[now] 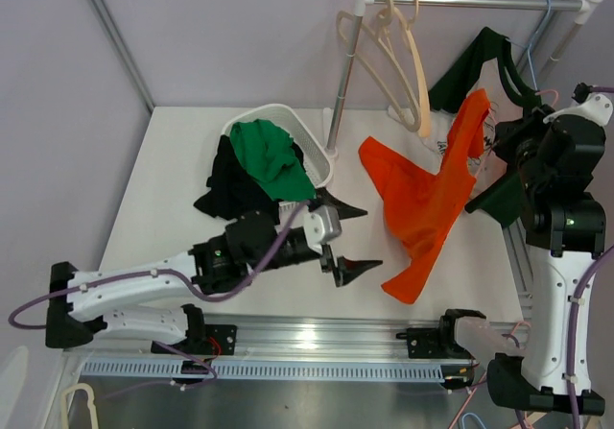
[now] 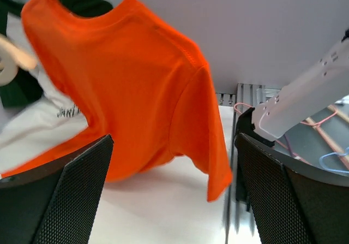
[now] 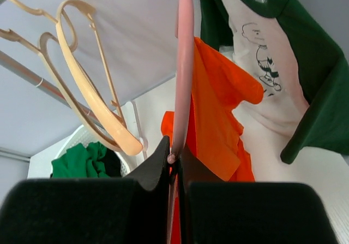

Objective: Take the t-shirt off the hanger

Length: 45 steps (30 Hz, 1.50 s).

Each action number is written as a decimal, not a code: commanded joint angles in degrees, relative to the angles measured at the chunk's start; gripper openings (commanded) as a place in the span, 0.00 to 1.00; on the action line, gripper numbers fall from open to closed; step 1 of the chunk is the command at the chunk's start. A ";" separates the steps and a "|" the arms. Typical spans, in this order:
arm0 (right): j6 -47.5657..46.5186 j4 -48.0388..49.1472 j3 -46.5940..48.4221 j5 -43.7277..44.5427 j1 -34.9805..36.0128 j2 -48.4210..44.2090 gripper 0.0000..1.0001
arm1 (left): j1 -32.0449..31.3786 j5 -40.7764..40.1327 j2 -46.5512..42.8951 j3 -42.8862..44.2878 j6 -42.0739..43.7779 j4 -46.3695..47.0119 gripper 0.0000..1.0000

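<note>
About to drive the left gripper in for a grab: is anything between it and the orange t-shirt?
Nothing visible. The open left gripper faces the orange t-shirt directly, with only white table below the gap. The right gripper is shut on the pink plastic hanger carrying the shirt.

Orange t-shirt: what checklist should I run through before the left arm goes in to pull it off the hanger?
1. Hold on the pink hanger: ok, the right gripper is shut on it.
2. Free gripper ready: ok, the left gripper is open and holds nothing.
3. Aim: ok, the orange t-shirt fills the left wrist view, ahead of the fingers.
4. Shirt off the hanger: not ok, its collar sits on the hanger.
5. Hem off the table: cannot tell.
6. Clear of the white-and-green shirt beside it: cannot tell.
</note>
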 commanded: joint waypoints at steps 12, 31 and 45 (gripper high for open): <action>2.83 -3.67 5.96 4.33 7.40 2.14 0.00 | -9.77 -10.00 19.16 1.92 13.65 24.28 1.00; 0.28 -6.47 10.62 7.76 8.28 5.83 0.00 | -15.74 -9.93 22.60 5.55 11.18 21.65 0.01; -2.97 -23.96 29.16 4.34 7.93 19.19 0.00 | -27.44 -18.76 22.68 -10.46 12.33 36.15 0.01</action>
